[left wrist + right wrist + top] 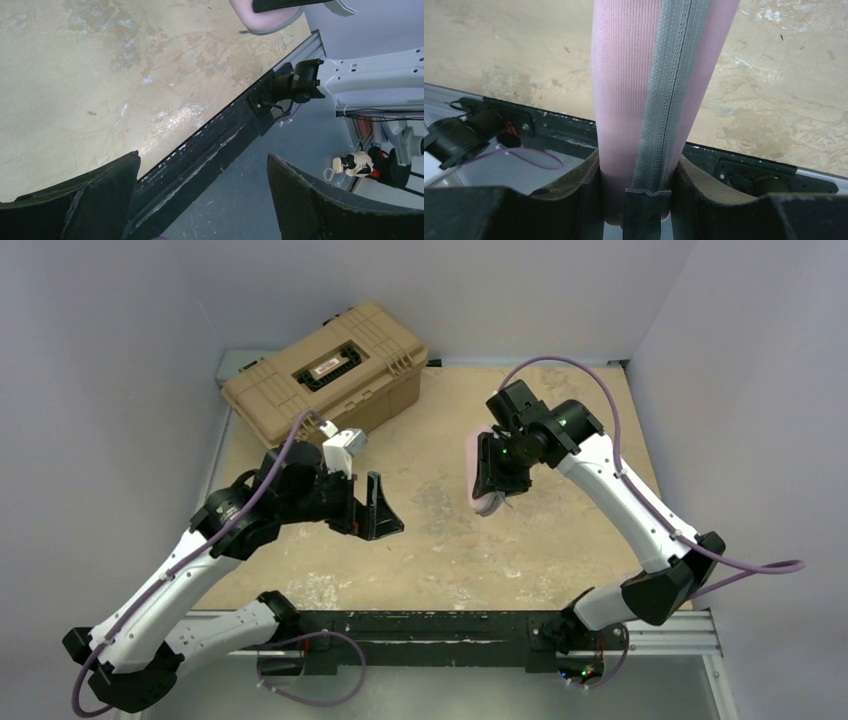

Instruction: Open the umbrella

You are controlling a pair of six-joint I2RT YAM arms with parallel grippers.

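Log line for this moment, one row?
right tool: shut on umbrella, folded | left tool: open, empty | toolbox: closed, far-left corner

A robotics lab test cell is indicated. A left arm (170, 580) and a right arm (630, 500), both white and black, are bolted to a black mounting rail (440, 625) at the edge of a worn, scuffed tan tabletop (440, 540), which is enclosed on three sides by plain pale panels (100, 340). Purple cables (560, 365) are looped along the arms, and a tan hard-shell toolbox (325, 370) is set in the far corner.
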